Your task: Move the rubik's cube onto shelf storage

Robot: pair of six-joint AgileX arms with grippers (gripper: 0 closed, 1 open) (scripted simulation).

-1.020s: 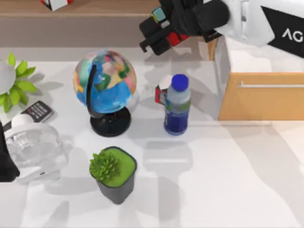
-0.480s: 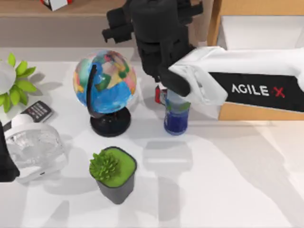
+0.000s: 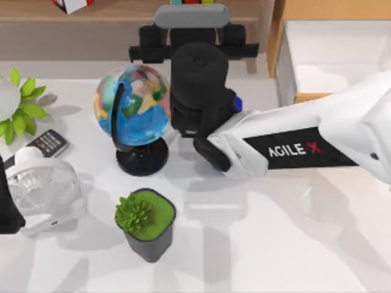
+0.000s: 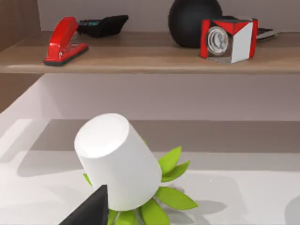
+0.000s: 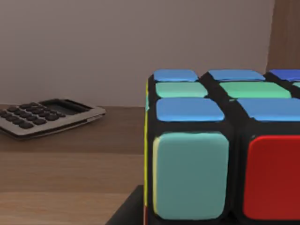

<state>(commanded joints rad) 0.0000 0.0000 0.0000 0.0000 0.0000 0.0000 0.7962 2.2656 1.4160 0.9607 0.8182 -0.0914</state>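
The rubik's cube [image 3: 192,2] shows as a strip of coloured tiles at the top view's far edge, above the light wood board of the shelf storage [image 3: 116,11]. My right gripper [image 3: 191,7] reaches over the globe and bottle to it and is shut on it. In the right wrist view the rubik's cube [image 5: 220,150] looms close with blue, teal, green and red tiles. One dark finger [image 5: 125,212] sits at its lower edge, just above the shelf storage board [image 5: 65,164]. My left gripper [image 3: 7,210] is parked at the table's left edge.
A globe [image 3: 134,107], a potted plant [image 3: 145,223], a white fan [image 3: 43,189] and a white-potted plant [image 4: 117,159] stand on the table. The drawer cabinet [image 3: 330,58] is at the right. On the shelf lie a calculator [image 5: 47,117], a red stapler [image 4: 65,42] and a red-and-white box [image 4: 228,40].
My right arm has swung left from beside the cabinet, across the bottle, and stretched toward the middle of the shelf with the cube. The left arm has not moved.
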